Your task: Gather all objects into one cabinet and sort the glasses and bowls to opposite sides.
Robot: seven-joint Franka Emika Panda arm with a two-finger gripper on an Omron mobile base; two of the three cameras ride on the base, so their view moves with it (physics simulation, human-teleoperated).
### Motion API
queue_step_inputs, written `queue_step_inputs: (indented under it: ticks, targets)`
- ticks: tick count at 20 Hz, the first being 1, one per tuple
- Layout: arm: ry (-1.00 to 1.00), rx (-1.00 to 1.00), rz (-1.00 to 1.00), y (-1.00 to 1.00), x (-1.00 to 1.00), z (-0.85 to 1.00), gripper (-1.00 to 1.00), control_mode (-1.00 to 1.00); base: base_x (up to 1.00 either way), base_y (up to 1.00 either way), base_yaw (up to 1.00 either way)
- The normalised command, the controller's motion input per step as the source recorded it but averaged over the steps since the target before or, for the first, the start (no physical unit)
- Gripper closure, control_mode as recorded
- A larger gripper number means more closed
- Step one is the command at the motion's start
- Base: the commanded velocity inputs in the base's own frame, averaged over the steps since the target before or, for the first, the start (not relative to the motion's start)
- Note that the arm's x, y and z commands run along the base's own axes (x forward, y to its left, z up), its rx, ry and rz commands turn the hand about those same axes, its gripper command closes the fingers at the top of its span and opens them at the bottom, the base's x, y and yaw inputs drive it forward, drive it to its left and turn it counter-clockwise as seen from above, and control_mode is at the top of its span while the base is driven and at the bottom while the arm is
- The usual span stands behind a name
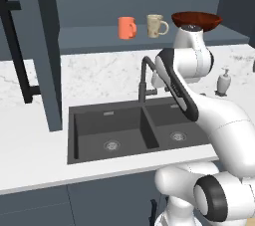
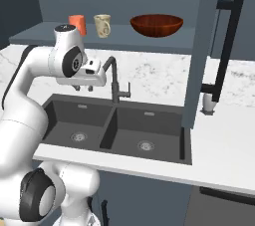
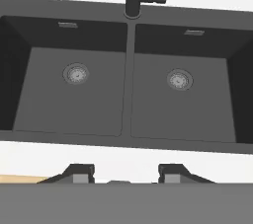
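A white marble table (image 1: pixel 30 135) holds a dark double sink (image 3: pixel 126 85). My end effector (image 3: pixel 126 174) hangs above it, part open and empty. On the cabinet shelf (image 2: pixel 45 35) sit an orange mug (image 1: pixel 127 27), a cream mug (image 1: pixel 156 25) and the bowl (image 2: pixel 156 25), mugs together, bowl apart.

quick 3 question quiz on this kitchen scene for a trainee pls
1. True or false: the gripper holds a mug.
2. Which item on the shelf sits nearest the open cabinet door in the right base view? A) orange mug B) cream mug C) bowl
3. Fill in: the hand view looks down into a double ____.

Key: 1 false, the jaws are apart with nothing between them. 2 C. 3 sink.
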Motion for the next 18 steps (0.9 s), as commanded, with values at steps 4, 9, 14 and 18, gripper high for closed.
queue_step_inputs:
  ticks: [4, 9, 14, 18]
  targets:
    - [0.0, 0.0, 0.0, 0.0, 0.0, 0.0, -1.0, 1.0, 0.0, 0.0, 0.0]
    - [0.0, 0.0, 0.0, 0.0, 0.0, 0.0, -1.0, 1.0, -0.36, 0.0, 0.0]
    - [0.0, 0.0, 0.0, 0.0, 0.0, 0.0, -1.0, 1.0, -0.63, 0.0, 0.0]
    - [0.0, 0.0, 0.0, 0.0, 0.0, 0.0, -1.0, 1.0, -0.62, 0.0, 0.0]
